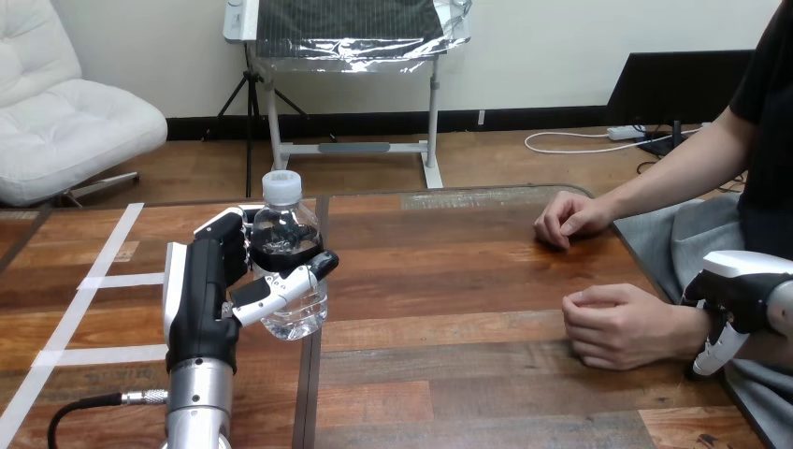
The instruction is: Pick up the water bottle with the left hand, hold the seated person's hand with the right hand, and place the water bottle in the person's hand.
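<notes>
Two hands show in the head view: the left hand (220,281) wraps thumb and fingers round the bottle (281,210), upright at the tabletop's (449,281) left, seemingly ready to carry. The right hand (739,285) sits against the wrist of the person's near hand (617,323). Cut off at the edge, its grip cannot be told.

We look across a wooden table (468,243) striped with white tape lines (112,280); beyond, a white armchair (65,122), foil-covered panel (355,23), pale wall (561,47), wood floor (524,159).
</notes>
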Available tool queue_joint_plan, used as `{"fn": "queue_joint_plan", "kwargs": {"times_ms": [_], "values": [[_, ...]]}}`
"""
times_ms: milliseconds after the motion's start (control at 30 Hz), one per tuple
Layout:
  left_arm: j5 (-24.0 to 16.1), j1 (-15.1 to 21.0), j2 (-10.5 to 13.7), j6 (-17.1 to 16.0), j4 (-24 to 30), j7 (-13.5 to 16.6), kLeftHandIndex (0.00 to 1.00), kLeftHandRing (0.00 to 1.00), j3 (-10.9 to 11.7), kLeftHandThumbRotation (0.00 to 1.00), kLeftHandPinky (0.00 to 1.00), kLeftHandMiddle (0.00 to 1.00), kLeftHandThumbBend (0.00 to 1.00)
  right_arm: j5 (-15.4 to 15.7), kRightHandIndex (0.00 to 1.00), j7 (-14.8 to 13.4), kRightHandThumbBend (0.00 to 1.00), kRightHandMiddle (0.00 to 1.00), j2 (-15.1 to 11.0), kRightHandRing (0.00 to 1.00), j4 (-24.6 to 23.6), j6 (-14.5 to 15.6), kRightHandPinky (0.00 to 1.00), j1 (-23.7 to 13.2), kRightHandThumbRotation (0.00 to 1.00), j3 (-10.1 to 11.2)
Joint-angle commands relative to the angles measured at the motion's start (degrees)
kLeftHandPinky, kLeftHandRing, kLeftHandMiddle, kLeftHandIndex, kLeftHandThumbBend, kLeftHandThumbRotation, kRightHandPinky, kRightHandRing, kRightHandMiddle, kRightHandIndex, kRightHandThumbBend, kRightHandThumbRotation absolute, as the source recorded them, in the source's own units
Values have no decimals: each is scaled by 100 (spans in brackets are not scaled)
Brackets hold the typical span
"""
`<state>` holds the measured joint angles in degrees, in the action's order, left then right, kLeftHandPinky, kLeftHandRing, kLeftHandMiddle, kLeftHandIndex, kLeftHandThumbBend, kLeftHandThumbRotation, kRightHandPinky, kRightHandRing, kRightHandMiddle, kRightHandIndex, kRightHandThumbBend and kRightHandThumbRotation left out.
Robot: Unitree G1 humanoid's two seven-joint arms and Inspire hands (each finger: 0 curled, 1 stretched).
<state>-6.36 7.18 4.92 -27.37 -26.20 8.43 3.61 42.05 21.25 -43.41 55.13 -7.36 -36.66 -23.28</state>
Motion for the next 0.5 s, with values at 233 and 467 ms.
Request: {"fn": "queue_joint_plan", "kwargs": {"times_ms": [233,467], "values": [[-7,295,124,-50,433,38,52,43,85,0,42,45,59,76,68,46,63,60,261,49,156,-86,41,-121,0,-289],[38,311,119,-41,421,29,52,43,88,0,41,45,61,-15,67,8,64,60,272,49,204,-136,40,-110,0,-236]]}}
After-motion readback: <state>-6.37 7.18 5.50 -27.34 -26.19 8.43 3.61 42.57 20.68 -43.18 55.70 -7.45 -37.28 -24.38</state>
